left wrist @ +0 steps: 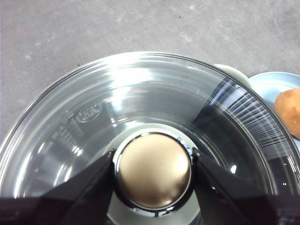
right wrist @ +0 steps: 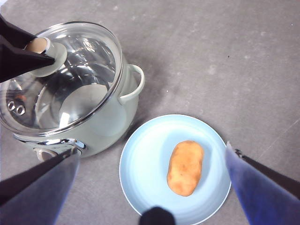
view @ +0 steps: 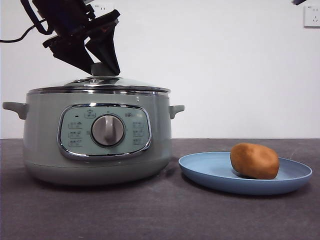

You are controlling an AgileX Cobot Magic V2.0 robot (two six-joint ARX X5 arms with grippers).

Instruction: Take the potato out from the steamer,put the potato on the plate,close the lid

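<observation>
The glass lid (view: pixel 100 82) sits flat on the sage-green steamer (view: pixel 45 135) at the left of the table. My left gripper (left wrist: pixel 153 168) comes down from above, its jaws pressed against both sides of the lid's round knob (left wrist: pixel 153 169). In the right wrist view that gripper (right wrist: pixel 23 54) shows as a dark wedge at the knob. The orange-brown potato (view: pixel 254 161) lies on the light-blue plate (view: pixel 210 172) to the right of the steamer. My right gripper (right wrist: pixel 152 151) hangs open high above the plate (right wrist: pixel 140 159) and potato (right wrist: pixel 186 168), holding nothing.
The steamer's side handle (right wrist: pixel 136 82) points toward the plate, with a small gap between the two. Dark grey tabletop (view: pixel 160 215) runs in front of both. A white wall with a socket (view: pixel 312 15) stands behind.
</observation>
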